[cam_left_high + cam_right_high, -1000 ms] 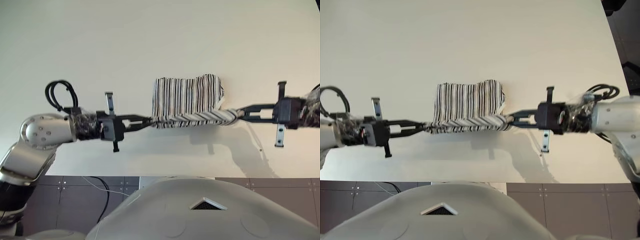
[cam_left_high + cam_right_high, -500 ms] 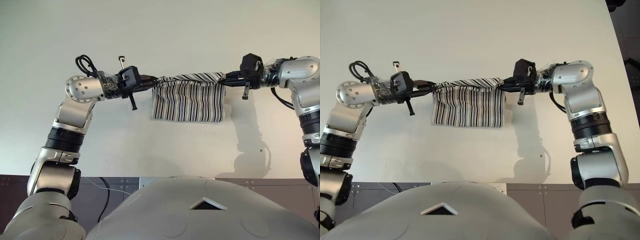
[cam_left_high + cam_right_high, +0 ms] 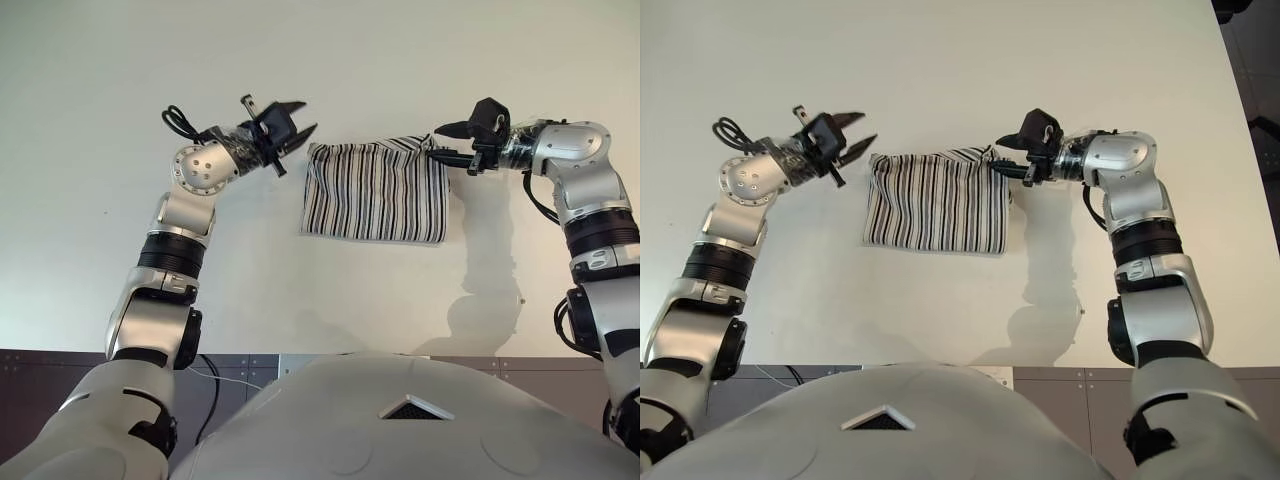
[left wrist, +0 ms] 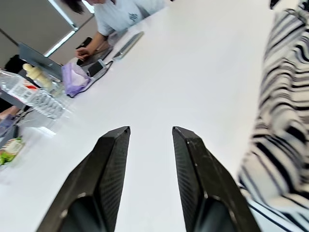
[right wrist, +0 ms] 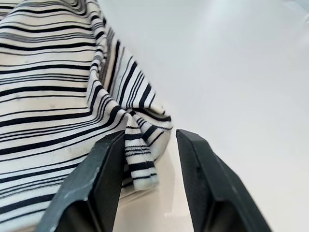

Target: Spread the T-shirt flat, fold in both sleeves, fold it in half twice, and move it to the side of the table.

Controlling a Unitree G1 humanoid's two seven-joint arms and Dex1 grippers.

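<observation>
The shirt (image 3: 375,192) lies between the arms, right gripper (image 3: 437,141) spread astride its far corner, left gripper (image 3: 305,116) spread and empty just beside.

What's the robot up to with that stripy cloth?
A two-armed robot is folding a striped T-shirt. The shirt lies on the white table as a folded rectangle. The left tool is open beside the shirt's far left corner, apart from it. The right tool is open too, at the far right corner, with a bit of fabric edge between its fingers, unclamped. The shirt has not yet been moved to the table's side.
</observation>
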